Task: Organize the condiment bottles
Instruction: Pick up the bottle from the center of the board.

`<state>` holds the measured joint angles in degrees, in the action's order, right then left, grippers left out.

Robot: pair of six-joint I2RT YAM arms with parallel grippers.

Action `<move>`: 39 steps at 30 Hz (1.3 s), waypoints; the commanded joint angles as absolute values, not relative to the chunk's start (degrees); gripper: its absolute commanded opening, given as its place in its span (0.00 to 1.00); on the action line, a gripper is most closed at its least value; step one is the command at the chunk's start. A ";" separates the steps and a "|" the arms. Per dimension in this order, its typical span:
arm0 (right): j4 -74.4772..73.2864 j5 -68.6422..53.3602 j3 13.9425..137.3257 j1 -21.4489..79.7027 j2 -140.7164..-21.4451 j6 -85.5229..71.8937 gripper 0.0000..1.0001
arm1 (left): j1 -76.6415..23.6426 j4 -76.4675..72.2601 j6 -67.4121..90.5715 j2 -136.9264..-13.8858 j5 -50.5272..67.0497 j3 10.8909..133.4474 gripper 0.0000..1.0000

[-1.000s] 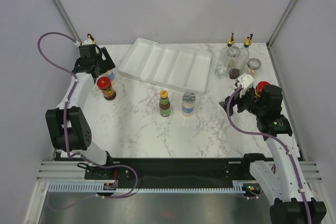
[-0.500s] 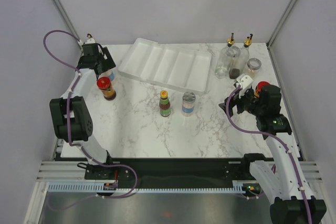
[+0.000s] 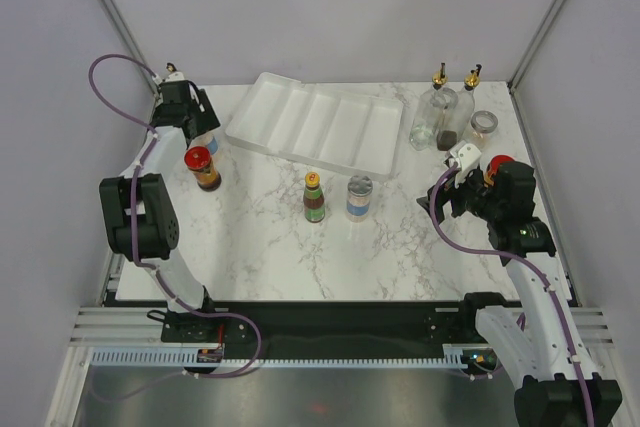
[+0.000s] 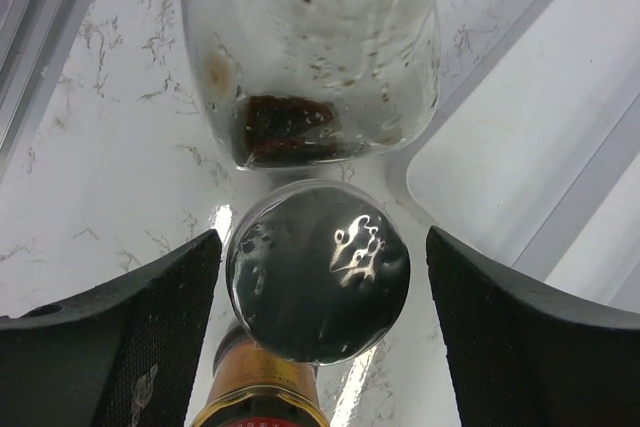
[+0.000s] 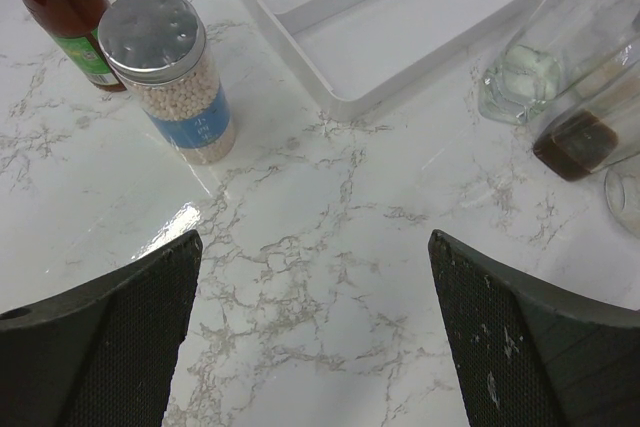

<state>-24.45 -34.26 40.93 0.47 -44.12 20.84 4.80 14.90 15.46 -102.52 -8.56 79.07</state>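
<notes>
My left gripper is open at the back left, its fingers on either side of a silver-lidded spice jar, with a gap on each side. A clear cruet with dark residue stands just beyond it. A red-lidded jar stands just in front of the gripper. An orange-capped sauce bottle and a silver-lidded spice jar stand mid-table. Two gold-spouted cruets and a small jar stand at the back right. My right gripper is open and empty above bare marble.
A white ridged tray lies at the back centre, its corner close to my left gripper. Another red-lidded jar shows just behind my right wrist. Walls and frame posts close in the table's back and sides.
The left arm's elbow has swung in towards the table while its gripper stayed over the back-left jars. The right arm has barely moved.
</notes>
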 commanded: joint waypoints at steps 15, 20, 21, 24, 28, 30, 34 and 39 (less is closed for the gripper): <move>-23.64 -35.42 42.80 0.44 -44.03 22.24 0.98 | 5.10 12.39 12.74 -100.82 -8.88 80.42 0.15; -23.64 -35.51 42.80 0.35 -43.77 22.32 0.98 | 5.01 11.69 11.87 -97.04 -8.44 79.02 0.02; -23.64 -35.51 42.80 0.35 -43.77 22.32 0.98 | 5.01 11.52 11.95 -95.64 -8.09 78.84 0.02; -23.64 -35.60 42.80 0.35 -43.59 22.32 0.98 | 5.01 10.90 12.65 -92.65 -6.86 77.79 0.02; -23.64 -35.59 42.71 0.35 -43.51 22.41 0.98 | 4.92 10.81 13.36 -90.27 -5.10 77.17 0.02; -23.56 -35.51 42.71 0.35 -43.42 22.41 0.98 | 4.83 10.72 13.54 -89.39 -4.49 76.55 0.02; -23.55 -35.60 42.71 0.35 -43.42 22.41 0.98 | 4.48 10.55 13.97 -86.76 -3.08 75.59 0.02; -23.55 -35.77 42.71 0.44 -43.33 22.41 0.98 | 2.55 10.55 13.71 -84.91 -2.37 75.32 0.02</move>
